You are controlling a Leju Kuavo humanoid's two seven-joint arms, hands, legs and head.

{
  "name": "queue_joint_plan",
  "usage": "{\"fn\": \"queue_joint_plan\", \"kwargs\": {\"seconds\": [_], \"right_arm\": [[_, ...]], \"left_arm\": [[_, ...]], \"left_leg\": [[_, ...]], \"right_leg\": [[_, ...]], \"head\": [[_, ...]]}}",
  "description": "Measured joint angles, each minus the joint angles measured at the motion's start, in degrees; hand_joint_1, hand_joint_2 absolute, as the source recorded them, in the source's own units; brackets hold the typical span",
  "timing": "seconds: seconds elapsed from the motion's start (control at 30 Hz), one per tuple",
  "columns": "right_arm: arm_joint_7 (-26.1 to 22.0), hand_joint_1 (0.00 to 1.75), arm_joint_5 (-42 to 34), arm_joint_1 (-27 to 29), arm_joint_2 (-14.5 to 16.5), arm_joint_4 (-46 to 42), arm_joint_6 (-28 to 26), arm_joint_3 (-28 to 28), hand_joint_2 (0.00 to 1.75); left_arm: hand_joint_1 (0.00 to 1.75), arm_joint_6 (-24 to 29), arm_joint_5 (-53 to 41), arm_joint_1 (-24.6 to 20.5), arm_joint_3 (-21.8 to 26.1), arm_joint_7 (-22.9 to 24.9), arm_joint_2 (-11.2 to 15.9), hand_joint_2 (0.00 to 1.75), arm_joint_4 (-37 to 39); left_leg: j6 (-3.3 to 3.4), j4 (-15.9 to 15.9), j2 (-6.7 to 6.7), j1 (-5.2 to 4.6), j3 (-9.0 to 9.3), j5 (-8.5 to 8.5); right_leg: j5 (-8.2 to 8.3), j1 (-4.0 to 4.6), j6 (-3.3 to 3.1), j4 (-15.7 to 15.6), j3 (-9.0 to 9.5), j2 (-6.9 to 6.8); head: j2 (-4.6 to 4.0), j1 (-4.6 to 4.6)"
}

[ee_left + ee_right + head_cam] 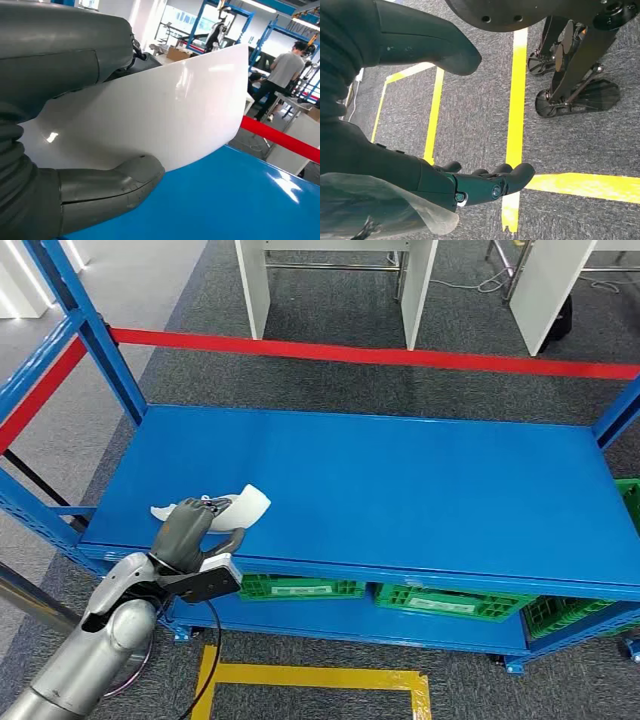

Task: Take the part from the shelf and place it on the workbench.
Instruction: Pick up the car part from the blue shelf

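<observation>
White part [245, 506] gripped in left hand [189, 533] over shelf [392, 490].

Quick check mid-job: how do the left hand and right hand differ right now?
The left hand is up at the blue shelf, while the right hand hangs over grey carpet with yellow floor tape. The left hand grips the white part between thumb and fingers; the right hand holds nothing, its fingers extended and apart from the thumb. Both are the same dark grey build.

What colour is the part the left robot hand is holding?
White, glossy. The part shows best in the left wrist view, held by the left robot hand.
</observation>
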Motion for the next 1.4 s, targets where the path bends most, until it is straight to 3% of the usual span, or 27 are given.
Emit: {"fn": "queue_joint_plan", "kwargs": {"seconds": [0.57,0.7,0.77,0.83,0.87,0.9,0.93,0.97,1.03,1.1,1.2,1.27,1.33,1.37,1.4], "right_arm": [[-0.38,0.00,0.33,-0.32,0.00,0.33,-0.19,-0.74,1.75],[-0.39,0.00,0.33,-0.39,0.02,0.40,-0.18,-0.76,1.75],[-0.43,0.00,0.34,-0.45,0.00,0.42,-0.18,-0.76,1.75],[-0.44,0.00,0.35,-0.44,0.00,0.45,-0.17,-0.78,1.75],[-0.44,0.00,0.37,-0.41,0.00,0.48,-0.17,-0.78,1.75],[-0.43,0.00,0.38,-0.39,-0.01,0.51,-0.17,-0.79,1.75],[-0.43,0.00,0.39,-0.39,-0.02,0.54,-0.17,-0.79,1.75],[-0.43,0.00,0.39,-0.42,-0.03,0.55,-0.18,-0.79,1.75],[-0.43,0.00,0.39,-0.52,0.05,0.69,-0.17,-0.78,1.75],[-0.44,0.00,0.40,-0.66,0.16,0.85,-0.15,-0.78,1.75],[-0.44,0.00,0.41,-0.71,0.15,0.89,-0.20,-0.82,1.75],[-0.45,0.00,0.41,-0.68,0.15,0.89,-0.20,-0.89,1.75],[-0.45,0.00,0.41,-0.69,0.15,0.89,-0.19,-1.03,1.75],[-0.45,0.00,0.41,-0.71,0.15,0.89,-0.19,-1.12,1.75],[-0.45,0.00,0.41,-0.73,0.15,0.89,-0.19,-1.20,1.75]], "left_arm": [[1.75,0.11,0.00,-0.01,0.00,0.13,0.00,1.75,0.01],[1.75,0.14,0.00,-0.22,-0.01,0.15,0.13,1.75,0.00],[1.75,0.17,0.00,-0.42,-0.04,0.19,0.14,1.75,0.01],[1.75,0.18,0.00,-0.47,-0.10,0.26,0.21,1.75,0.04],[1.75,0.18,0.00,-0.43,-0.16,0.29,0.23,1.75,0.07],[1.75,0.18,0.00,-0.41,-0.25,0.31,0.23,1.75,0.11],[1.75,0.18,0.00,-0.40,-0.32,0.31,0.22,1.75,0.14],[1.75,0.18,0.00,-0.41,-0.37,0.31,0.22,1.75,0.16],[1.75,0.17,-0.01,-0.47,-0.38,0.33,0.29,1.75,0.18],[1.75,0.22,0.00,-0.53,-0.37,0.38,0.38,1.75,0.19],[1.75,0.28,0.01,-0.51,-0.42,0.42,0.42,1.75,0.21],[1.75,0.28,0.00,-0.54,-0.40,0.43,0.45,1.75,0.23],[1.75,0.28,0.00,-0.54,-0.41,0.44,0.46,1.75,0.27],[1.75,0.28,0.00,-0.51,-0.42,0.45,0.46,1.75,0.29],[1.75,0.28,0.00,-0.49,-0.43,0.45,0.46,1.75,0.31]], "left_leg": [[0.01,0.03,0.00,-0.01,0.00,-0.01],[1.26,-1.85,0.42,0.09,0.80,1.22],[1.67,-3.11,0.82,0.48,1.33,2.11],[1.78,-3.12,1.01,0.55,1.22,2.23],[1.69,-3.02,1.07,0.60,1.14,2.16],[1.47,-2.83,1.11,0.72,1.07,2.01],[1.10,-2.47,1.12,0.94,0.98,1.75],[0.58,-1.82,1.12,1.24,0.86,1.29],[-0.59,-0.12,1.10,1.49,0.09,0.21],[-1.39,1.56,1.01,1.34,-0.84,-0.54],[-1.98,3.11,0.94,1.50,-1.69,-1.70],[-2.34,6.89,0.94,1.66,-3.12,-4.86],[-2.35,13.77,0.94,1.67,-5.49,-8.86],[-2.19,16.44,0.93,1.63,-6.29,-9.90],[-1.90,17.51,0.93,1.57,-6.39,-9.88]], "right_leg": [[0.03,-0.03,0.02,-0.04,0.00,0.00],[0.03,-0.13,0.89,-0.38,-0.17,-0.09],[-2.55,-0.08,1.06,3.86,-2.40,-0.23],[-5.66,-0.33,1.46,11.27,-6.07,-0.25],[-6.10,-0.53,1.73,13.85,-7.46,-0.28],[-5.37,-0.76,2.05,14.39,-7.90,-0.34],[-3.63,-1.02,2.41,12.77,-7.25,-0.45],[-1.56,-1.32,2.86,9.36,-5.69,-0.65],[0.41,-1.40,3.32,3.98,-2.56,-0.86],[-0.31,-1.29,2.47,3.10,-1.94,-0.66],[-0.53,-1.31,0.71,3.54,-2.90,-0.44],[-0.16,-1.16,-0.07,3.50,-3.42,-0.48],[0.30,-0.78,-0.65,3.49,-3.99,-0.52],[0.55,-0.53,-0.88,3.49,-4.30,-0.53],[0.81,-0.28,-1.04,3.49,-4.58,-0.54]], "head": [[0.00,0.00],[0.00,0.07],[0.00,0.26],[0.00,0.32],[0.00,0.31],[0.00,0.31],[0.00,0.31],[0.00,0.31],[0.01,0.60],[0.01,0.75],[0.01,0.38],[0.01,0.07],[0.01,-0.18],[0.01,-0.22],[0.01,-0.25]]}}
